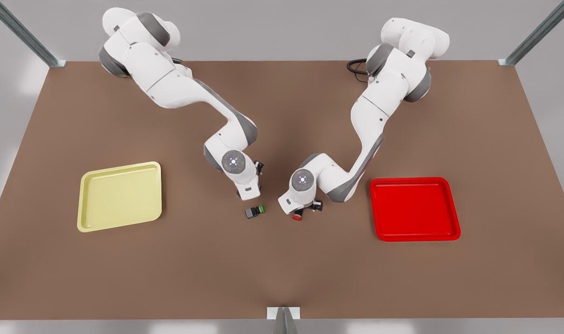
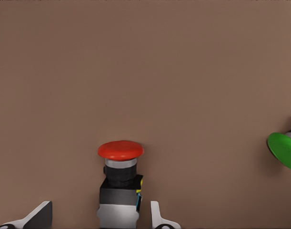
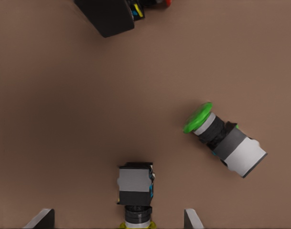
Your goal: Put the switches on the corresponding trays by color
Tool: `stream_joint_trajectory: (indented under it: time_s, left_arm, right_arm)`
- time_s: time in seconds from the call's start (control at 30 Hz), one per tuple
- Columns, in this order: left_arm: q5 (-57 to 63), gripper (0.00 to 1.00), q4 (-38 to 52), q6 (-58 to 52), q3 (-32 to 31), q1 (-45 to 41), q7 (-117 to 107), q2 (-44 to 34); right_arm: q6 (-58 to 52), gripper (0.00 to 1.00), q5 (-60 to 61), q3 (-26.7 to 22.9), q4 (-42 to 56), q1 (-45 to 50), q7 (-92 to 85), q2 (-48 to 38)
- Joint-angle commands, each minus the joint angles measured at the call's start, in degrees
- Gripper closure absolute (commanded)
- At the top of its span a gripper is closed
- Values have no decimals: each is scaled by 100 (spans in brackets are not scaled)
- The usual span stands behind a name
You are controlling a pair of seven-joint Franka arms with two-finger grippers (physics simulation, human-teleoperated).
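The red-capped switch point(image 2: 119, 177) lies on the brown table between the fingers of my left gripper point(image 2: 100, 217), which is open around it; its red cap point(image 1: 297, 216) peeks out under that hand point(image 1: 305, 209). My right gripper point(image 3: 117, 219) is open around the yellow-capped switch point(image 3: 135, 187), which lies flat with its cap toward the wrist. In the front view that gripper point(image 1: 248, 192) stands over the table's middle and hides the switch. The pale yellow tray point(image 1: 119, 197) sits at the front view's left and the red tray point(image 1: 414, 208) at its right.
A green-capped switch point(image 1: 254, 211) lies on its side between the two hands, close beside the yellow one point(image 3: 226, 140). The table point(image 1: 282, 278) is bare brown, with open room in front of both trays.
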Motion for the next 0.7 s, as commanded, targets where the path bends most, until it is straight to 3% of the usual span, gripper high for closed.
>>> stream_joint_trajectory:
  time_s: [0.0,0.07,0.2,0.27,0.3,0.67]
  left_arm:
    - [9,7,9,1,-6,-8,-34,35]
    - [0,16,255,72,-23,-17,9,202]
    - [-35,17,255,107,-120,0,36,263]
    - [-53,25,255,107,-120,9,36,263]
    - [-62,35,246,107,-120,9,27,263]
    - [-150,41,229,98,-103,18,27,254]
  right_arm:
    - [14,0,3,0,22,-5,1,47]
    - [137,0,-6,-105,48,-5,1,152]
    - [128,0,-6,-141,22,-5,1,232]
    - [190,0,-15,-141,-110,-5,1,223]
    - [295,0,-15,-141,-198,-5,1,214]
    - [313,0,-15,-255,-198,-5,-17,363]
